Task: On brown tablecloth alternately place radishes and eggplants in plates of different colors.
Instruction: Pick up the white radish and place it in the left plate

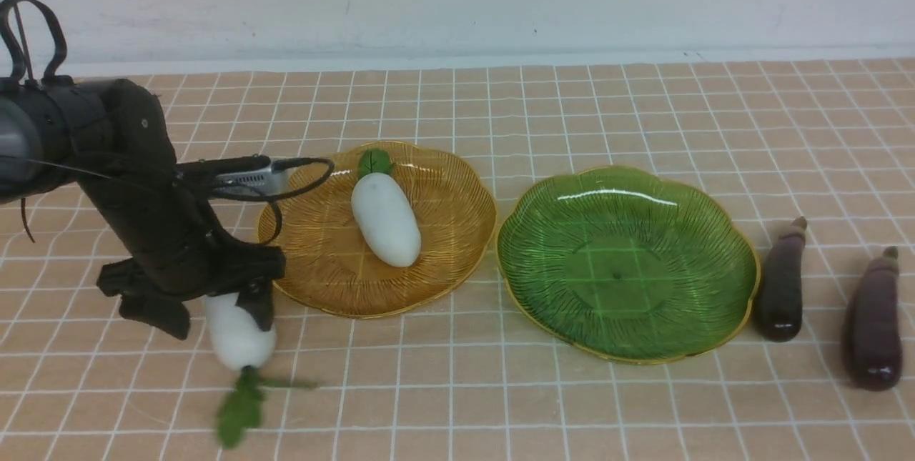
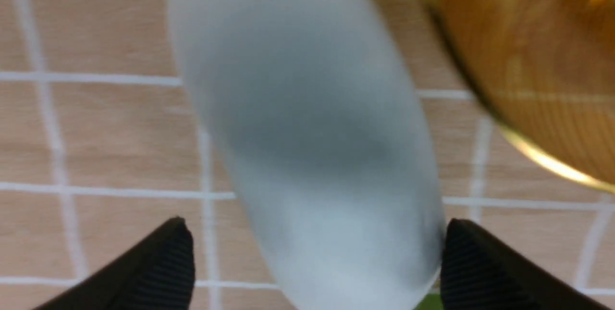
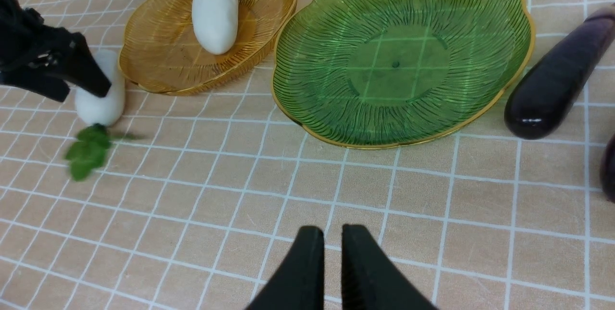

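The cloth [image 1: 643, 118] is covering the whole table, running up to the white wall at the top of the front view. The green plate [image 1: 622, 261] is sitting right of centre, with nothing lying in it. The amber plate [image 1: 322, 261] is sitting just left of it, their rims nearly touching. The left arm [image 1: 136, 182] is reaching in from the left edge and bending down toward the lower left of the frame.

Two eggplants are lying on the cloth at the right edge: one [image 1: 783, 282] just beside the green plate and the other [image 1: 876, 318] a little further right, both pointing their stems away from the camera. One radish [image 1: 386, 218] is lying in the middle of the amber plate with its leaf toward the wall. The other radish [image 1: 239, 339] is resting on the cloth in the lower left, just outside the amber rim, its blurred leaf [image 1: 239, 407] pointing toward the camera.

The left gripper [image 1: 207, 307] is straddling this radish with its jaws spread wide; one finger [image 2: 475, 271] is touching the white skin while the other is standing clear. The right gripper [image 3: 331, 240] is hanging over bare cloth, its jaws drawn almost together and pinching nothing.
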